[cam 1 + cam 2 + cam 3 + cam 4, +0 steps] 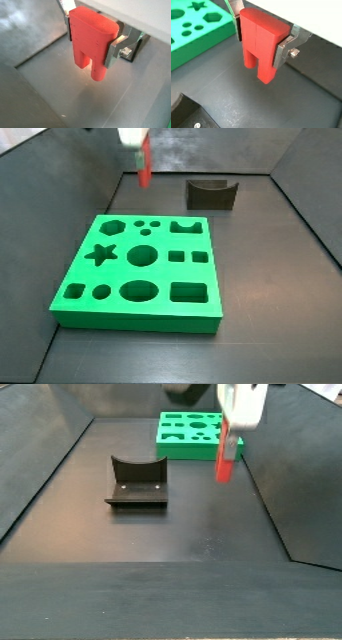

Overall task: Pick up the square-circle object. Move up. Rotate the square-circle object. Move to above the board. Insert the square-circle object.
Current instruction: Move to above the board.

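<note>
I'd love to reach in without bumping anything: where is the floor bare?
Bare floor lies in front of the board, and between it and the dark grey block. It is crowded behind the board, where the gripper holds the square-circle object off the floor.

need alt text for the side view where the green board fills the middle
The gripper, at the top edge, holds the red piece hanging upright above the floor behind the green board. A dark grey block sits on the floor further back.

Dark grey floor point(160, 534), grey walls point(40, 454)
</note>
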